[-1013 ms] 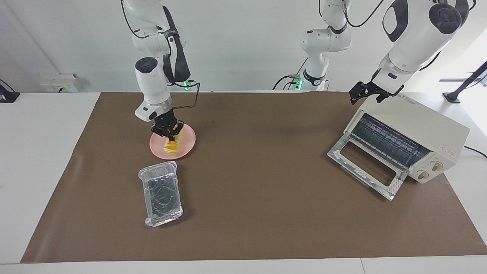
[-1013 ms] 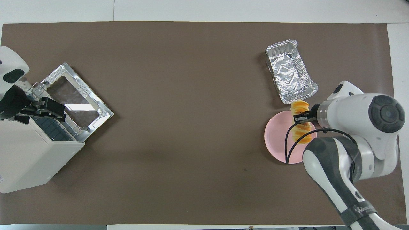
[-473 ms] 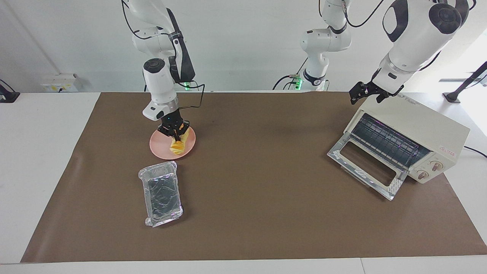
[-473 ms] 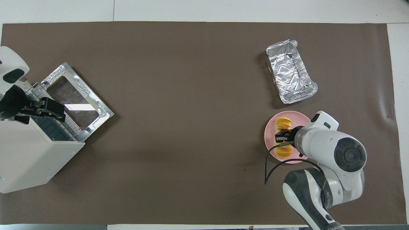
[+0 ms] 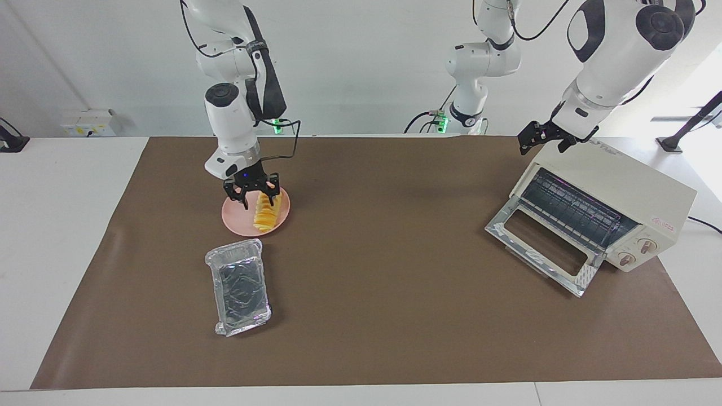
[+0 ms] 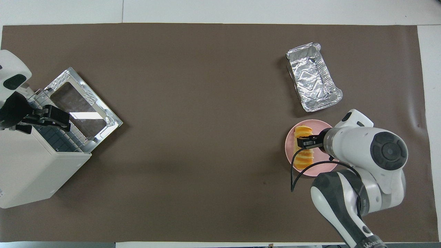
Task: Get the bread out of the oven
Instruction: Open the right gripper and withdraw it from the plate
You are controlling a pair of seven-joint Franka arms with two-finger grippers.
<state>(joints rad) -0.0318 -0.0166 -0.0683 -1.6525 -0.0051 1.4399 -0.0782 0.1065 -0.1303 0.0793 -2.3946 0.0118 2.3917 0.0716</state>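
1. Facing view:
   - Bread lying on the pink plate, toward the right arm's end of the surface, well apart from the oven; oven door dropped open, rack bare as far as visible.
   - Right gripper just over the bread, jaws spread wide to either side of the loaf, gripping nothing.
   - Best finish, as a judgement: lift straight up so neither fingertip drags the loaf or tips the plate; no sideways move until clear of the bread.
   - Left gripper waiting over the oven's top edge, jaws apart and empty; best left still there.
2. Overhead view:
   - Bread resting lengthwise on the plate, toward its edge; plate just beside the foil tray, which sits farther from the robots.
   - Right gripper across the loaf's middle, its jaws parted.
   - Worth checking after the retreat that the loaf stays flat and fully on the plate.
   - Left gripper over the oven's open mouth, holding nothing.
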